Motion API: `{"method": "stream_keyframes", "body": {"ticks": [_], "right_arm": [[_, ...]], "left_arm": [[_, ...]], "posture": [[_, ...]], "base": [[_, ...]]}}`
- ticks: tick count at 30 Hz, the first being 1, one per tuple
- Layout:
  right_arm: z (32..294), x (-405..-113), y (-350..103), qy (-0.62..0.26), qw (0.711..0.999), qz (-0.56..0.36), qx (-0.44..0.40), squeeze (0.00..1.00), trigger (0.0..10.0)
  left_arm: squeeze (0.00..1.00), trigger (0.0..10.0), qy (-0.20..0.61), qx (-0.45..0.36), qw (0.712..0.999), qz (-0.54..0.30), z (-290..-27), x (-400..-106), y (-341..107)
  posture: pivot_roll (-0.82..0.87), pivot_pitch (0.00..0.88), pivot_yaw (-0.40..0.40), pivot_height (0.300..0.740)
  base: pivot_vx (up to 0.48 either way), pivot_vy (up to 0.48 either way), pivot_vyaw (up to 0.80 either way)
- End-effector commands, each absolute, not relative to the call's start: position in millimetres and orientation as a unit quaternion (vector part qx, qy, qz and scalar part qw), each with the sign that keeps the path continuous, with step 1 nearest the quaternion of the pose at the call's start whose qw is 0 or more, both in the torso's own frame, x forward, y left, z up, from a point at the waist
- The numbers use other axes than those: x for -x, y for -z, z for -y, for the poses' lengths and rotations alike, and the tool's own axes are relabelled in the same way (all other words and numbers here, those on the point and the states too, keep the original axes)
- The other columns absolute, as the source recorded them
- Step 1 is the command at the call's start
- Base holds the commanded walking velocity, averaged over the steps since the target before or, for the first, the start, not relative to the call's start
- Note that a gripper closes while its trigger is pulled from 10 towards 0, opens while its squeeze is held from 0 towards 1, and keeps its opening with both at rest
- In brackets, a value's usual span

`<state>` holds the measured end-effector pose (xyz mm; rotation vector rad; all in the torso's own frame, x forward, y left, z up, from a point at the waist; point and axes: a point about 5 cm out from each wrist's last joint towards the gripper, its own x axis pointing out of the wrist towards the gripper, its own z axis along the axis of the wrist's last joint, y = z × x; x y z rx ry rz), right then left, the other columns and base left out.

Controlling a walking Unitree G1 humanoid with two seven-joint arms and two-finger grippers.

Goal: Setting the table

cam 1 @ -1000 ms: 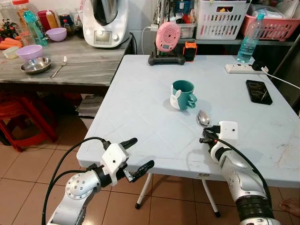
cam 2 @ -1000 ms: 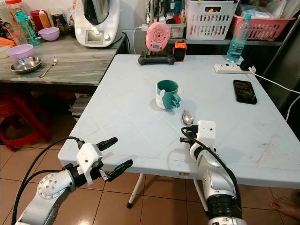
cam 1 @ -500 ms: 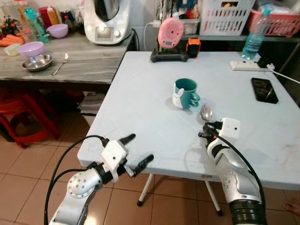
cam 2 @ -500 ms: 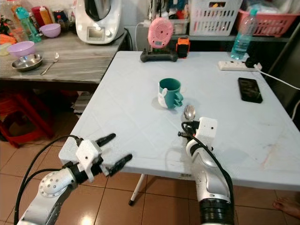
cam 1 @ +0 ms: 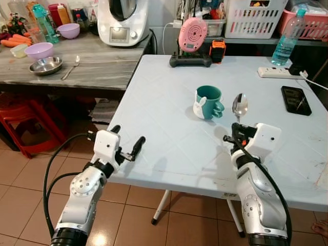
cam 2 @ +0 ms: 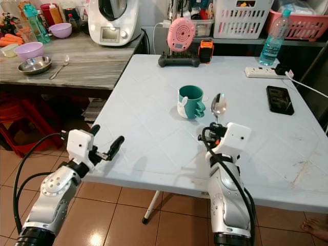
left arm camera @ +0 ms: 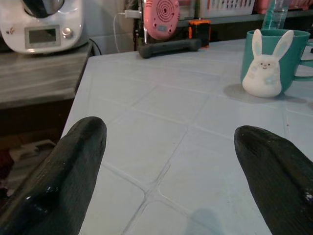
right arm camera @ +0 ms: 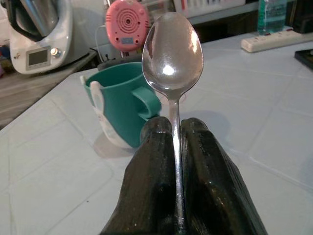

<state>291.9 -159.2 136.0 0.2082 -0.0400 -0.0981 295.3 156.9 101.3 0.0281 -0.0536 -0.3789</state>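
While the pale blue square plastic table (cam 1: 169,97) lies under both arms, the teal bunny mug (cam 1: 207,102) sits just beyond the right gripper (cam 1: 237,134), whose 2 fingers pinch a silver metal spoon (cam 1: 239,106) upright; the left gripper (cam 1: 127,140) hovers spread, holding nothing, at the table's near edge.

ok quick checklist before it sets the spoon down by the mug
1. Right tool shut on the spoon: ok.
2. Spoon bowl upright, above the fingers: ok.
3. Mug standing upright on the table: ok.
4. Bare table beside the mug, on the phone side: ok.
5. Left tool open at the near table edge, apart from the mug: ok.
6. Spoon clean: cannot tell.
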Motion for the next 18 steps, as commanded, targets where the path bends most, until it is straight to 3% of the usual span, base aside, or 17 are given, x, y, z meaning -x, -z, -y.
{"method": "stream_keyframes", "body": {"ticks": [1, 9, 18], "right_arm": [[157.3, -291.3, -140.8, 0.045, 0.993, 0.028, -0.102, 0.0, 10.0], [160.3, -292.5, -139.0, 0.043, 0.994, 0.027, -0.093, 0.0, 10.0], [155.6, -293.7, -137.7, 0.028, 0.995, 0.026, -0.09, 0.0, 10.0]], "left_arm": [[0.0, 10.0, 0.173, 0.0, 0.985, 0.022, -160.0, -298.0, -101.0], [0.0, 10.0, 0.16, 0.013, 0.987, 0.019, -159.1, -298.8, -99.8], [0.0, 10.0, 0.159, 0.019, 0.987, 0.022, -157.0, -301.5, -101.3]], "posture": [[0.0, 0.0, 0.042, 0.74], [0.01, 0.0, 0.03, 0.74], [0.01, 0.0, 0.026, 0.74]], "base": [[0.0, 0.0, -0.59], [0.0, 0.068, -0.65], [0.0, 0.332, 0.0]]}}
